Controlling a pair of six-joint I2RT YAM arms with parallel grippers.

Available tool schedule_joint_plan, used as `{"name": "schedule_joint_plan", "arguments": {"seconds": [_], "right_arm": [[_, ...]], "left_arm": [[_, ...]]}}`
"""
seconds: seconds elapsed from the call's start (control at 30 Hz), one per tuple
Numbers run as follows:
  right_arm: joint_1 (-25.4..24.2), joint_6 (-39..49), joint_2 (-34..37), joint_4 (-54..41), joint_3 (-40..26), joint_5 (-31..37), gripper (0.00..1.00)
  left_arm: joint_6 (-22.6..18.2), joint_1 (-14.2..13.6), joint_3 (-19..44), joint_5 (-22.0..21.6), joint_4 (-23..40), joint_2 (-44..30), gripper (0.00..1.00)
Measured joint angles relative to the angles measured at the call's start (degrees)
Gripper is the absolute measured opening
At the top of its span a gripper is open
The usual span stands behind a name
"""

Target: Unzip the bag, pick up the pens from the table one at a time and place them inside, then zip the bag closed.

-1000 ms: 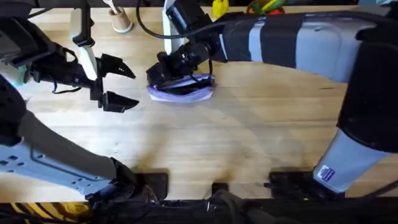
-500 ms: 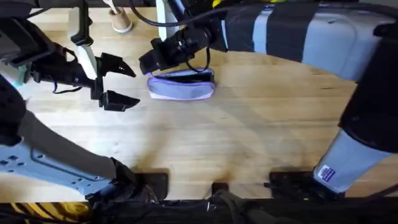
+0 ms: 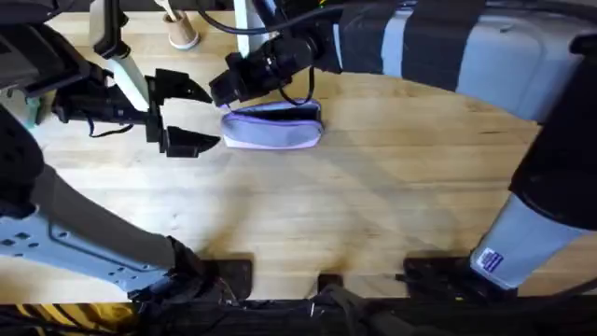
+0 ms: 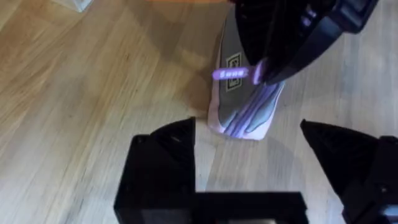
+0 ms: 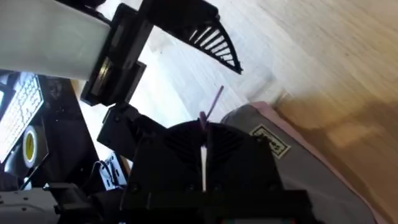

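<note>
The lavender bag lies flat on the table, lengthwise across the overhead view. My right gripper reaches over it to its left end and is shut on the purple zipper pull, which pokes out between the black fingers. The bag's grey-lavender end with a small label lies just under that gripper. My left gripper stands open just left of the bag's end, one finger on each side of it, touching nothing. The pens are out of view.
A wooden cup-like holder stands at the table's far edge behind the bag. The right arm's thick grey body spans the upper right. Bare tabletop lies in front of the bag.
The right gripper has risen a little at the bag's left end, and the bag now lies flat and smooth. The left gripper has shifted slightly right, toward the bag.
</note>
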State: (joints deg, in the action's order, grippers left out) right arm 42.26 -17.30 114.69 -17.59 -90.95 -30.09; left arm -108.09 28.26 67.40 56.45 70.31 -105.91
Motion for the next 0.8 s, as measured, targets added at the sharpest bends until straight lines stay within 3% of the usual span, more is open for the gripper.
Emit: {"name": "schedule_joint_plan", "arguments": {"seconds": [0.23,0.33,0.57,0.6,0.63,0.77,0.8], "right_arm": [[0.0,0.0,0.0,-1.3,-0.1,0.5,0.033],[-0.1,0.0,0.0,-1.5,-0.1,0.5,0.033],[-0.1,0.0,0.0,-1.6,-0.1,0.5,0.033],[-0.1,0.0,0.0,-1.7,-0.1,0.5,0.033],[-0.1,0.0,0.0,-1.8,-0.1,0.5,0.033],[-0.1,0.0,0.0,-2.3,-0.1,0.5,0.033],[-0.2,0.0,0.0,-2.5,-0.1,0.5,0.033]], "left_arm": [[0.0,-4.7,0.0,0.8,-0.4,0.0,0.989],[0.2,-6.3,0.0,0.8,-1.1,0.0,0.895],[4.0,-8.9,0.0,-1.3,-4.0,0.0,0.869],[4.3,-8.9,0.0,-1.5,-3.9,0.0,0.820],[4.7,-8.9,0.0,-1.7,-4.0,0.0,0.702],[5.2,-8.9,0.0,-2.3,-4.0,0.0,0.092],[5.2,-9.0,0.0,-2.3,-4.1,0.0,0.062]]}}
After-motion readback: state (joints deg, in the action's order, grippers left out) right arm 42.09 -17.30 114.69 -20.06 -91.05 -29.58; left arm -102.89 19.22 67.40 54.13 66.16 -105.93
